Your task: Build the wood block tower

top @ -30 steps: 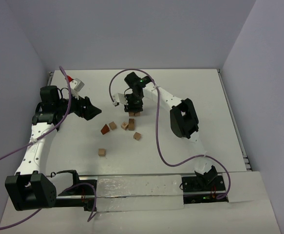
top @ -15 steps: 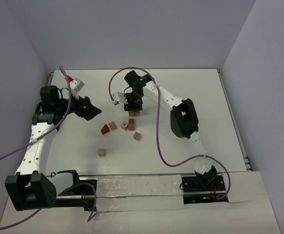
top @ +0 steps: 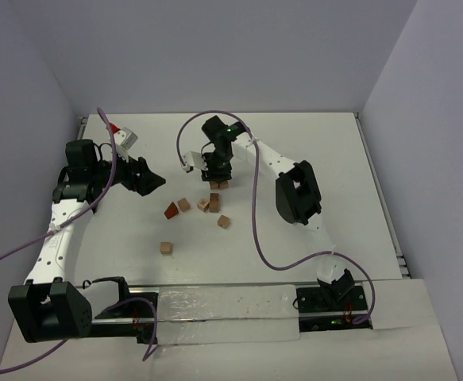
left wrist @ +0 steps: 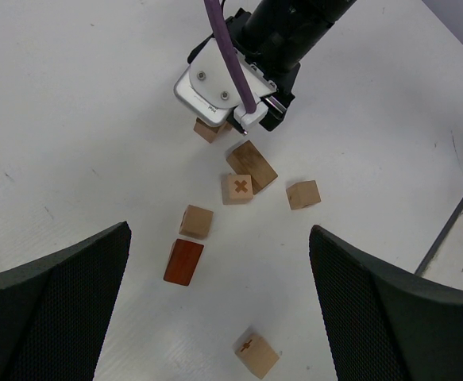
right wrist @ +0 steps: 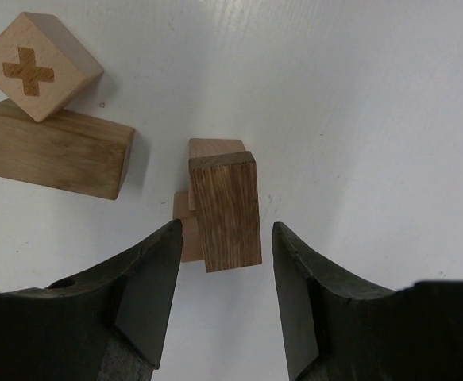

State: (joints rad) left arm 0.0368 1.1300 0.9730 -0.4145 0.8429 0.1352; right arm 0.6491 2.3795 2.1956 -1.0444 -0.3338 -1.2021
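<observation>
While the right gripper (right wrist: 226,232) stands apart, the wood block tower (right wrist: 225,194) sits untouched within its gap.

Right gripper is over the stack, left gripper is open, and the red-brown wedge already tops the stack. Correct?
One error: the left wrist view shows the red-brown wedge lying on the table, apart from the stack. The right gripper is over the stack and the left gripper is open.
</observation>
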